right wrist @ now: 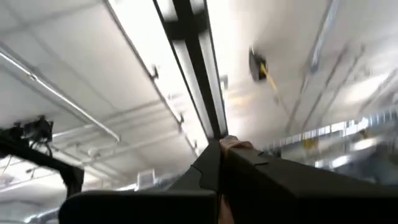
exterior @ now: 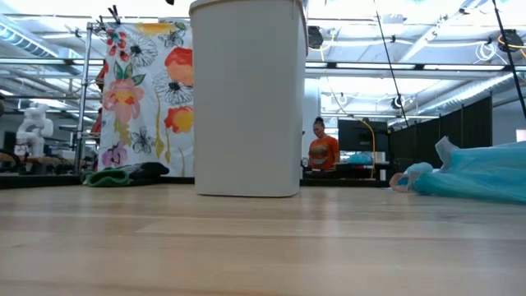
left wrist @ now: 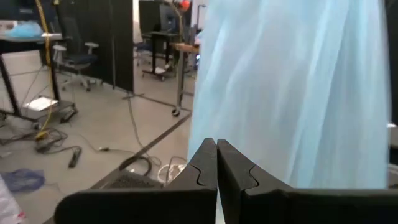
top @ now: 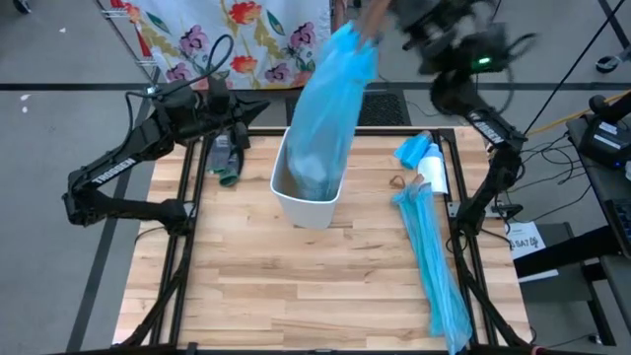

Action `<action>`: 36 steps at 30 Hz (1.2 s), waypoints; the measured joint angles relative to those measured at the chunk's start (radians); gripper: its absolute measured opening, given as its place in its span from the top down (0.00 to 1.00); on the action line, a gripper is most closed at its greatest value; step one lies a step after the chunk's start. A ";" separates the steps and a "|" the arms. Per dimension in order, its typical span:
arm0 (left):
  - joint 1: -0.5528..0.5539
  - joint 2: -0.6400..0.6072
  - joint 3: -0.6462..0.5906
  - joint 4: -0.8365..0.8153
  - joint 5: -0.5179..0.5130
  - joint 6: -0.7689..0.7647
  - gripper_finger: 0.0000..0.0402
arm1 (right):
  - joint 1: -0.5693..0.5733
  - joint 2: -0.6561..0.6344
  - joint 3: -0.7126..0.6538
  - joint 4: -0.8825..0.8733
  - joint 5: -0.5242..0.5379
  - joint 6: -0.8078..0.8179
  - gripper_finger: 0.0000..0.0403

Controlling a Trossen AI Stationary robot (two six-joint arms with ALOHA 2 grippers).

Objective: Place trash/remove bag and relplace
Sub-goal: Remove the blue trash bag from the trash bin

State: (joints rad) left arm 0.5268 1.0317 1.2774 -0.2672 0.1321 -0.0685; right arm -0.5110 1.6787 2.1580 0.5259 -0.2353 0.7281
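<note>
Bag (top: 330,108) of light-blue plastic hangs from the right gripper (top: 380,35), whose fingers are pinched tight on its top, high over the white bin (top: 296,197). Left gripper (left wrist: 216,168) waits closed and empty, left of the bin. No trash scraps can be made out.

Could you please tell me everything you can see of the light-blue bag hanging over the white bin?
The light-blue bag is thin, translucent plastic, creased and gathered into a bunch at its top. It hangs stretched out long, tilted, with its lower end inside the white bin and its upper end lifted above and behind the rim. The right gripper is at that bunched top, shut on it. In the left wrist view the film fills the space just beyond the shut left gripper; whether they touch I cannot tell.
</note>
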 joint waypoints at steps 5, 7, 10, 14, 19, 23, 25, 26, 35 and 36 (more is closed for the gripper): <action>-0.001 -0.004 0.000 -0.037 -0.002 0.003 1.00 | -0.050 -0.002 0.195 -0.026 0.007 -0.116 1.00; -0.001 -0.003 0.000 -0.042 -0.002 0.003 1.00 | -0.063 -0.041 0.180 0.008 0.026 -0.176 1.00; 0.002 -0.003 0.000 -0.042 -0.002 0.003 1.00 | -0.105 -0.096 0.174 -0.059 0.073 -0.244 1.00; 0.004 -0.003 0.000 -0.063 -0.004 0.005 1.00 | -0.149 -0.142 0.194 -0.116 0.082 -0.306 1.00; 0.004 -0.003 0.000 -0.084 -0.008 0.006 1.00 | -0.197 -0.185 0.199 -0.149 0.080 -0.329 1.00; 0.004 -0.003 0.000 -0.084 -0.019 0.013 1.00 | -0.224 -0.204 0.199 -0.346 0.082 -0.324 1.00; 0.004 -0.003 0.000 -0.084 -0.023 0.032 1.00 | -0.229 -0.203 0.199 -0.456 0.081 -0.322 1.00; 0.004 -0.003 0.000 -0.084 -0.029 0.032 1.00 | -0.229 -0.198 0.199 -0.500 0.081 -0.322 1.00; 0.004 -0.003 0.000 -0.098 -0.035 0.025 1.00 | -0.227 -0.171 0.199 -0.784 0.076 -0.303 1.00; 0.004 -0.003 0.000 -0.105 -0.036 0.024 1.00 | -0.227 -0.173 0.199 -0.818 0.076 -0.307 1.00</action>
State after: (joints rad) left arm 0.5308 1.0290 1.2774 -0.3726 0.0959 -0.0441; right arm -0.7383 1.5053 2.3569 -0.2919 -0.1589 0.4210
